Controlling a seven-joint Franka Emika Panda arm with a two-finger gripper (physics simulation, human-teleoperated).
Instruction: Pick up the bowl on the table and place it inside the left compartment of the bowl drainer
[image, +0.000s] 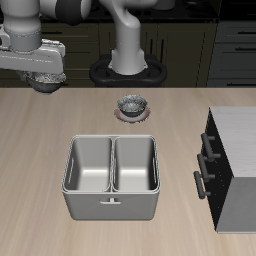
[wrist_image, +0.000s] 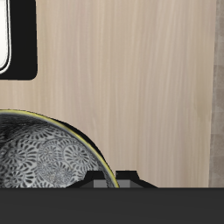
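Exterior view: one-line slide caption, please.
Franka gripper carries the grey bowl above the table, short of the two-well bowl drainer; a twin bowl sits on its plate.

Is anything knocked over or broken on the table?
No, nothing stands out. The gripper holds the bowl up in the air near the table's back, away from the bowl drainer, whose two wells are empty. The other bowl sits upright on its reddish plate. The dark cabinet looks undamaged.
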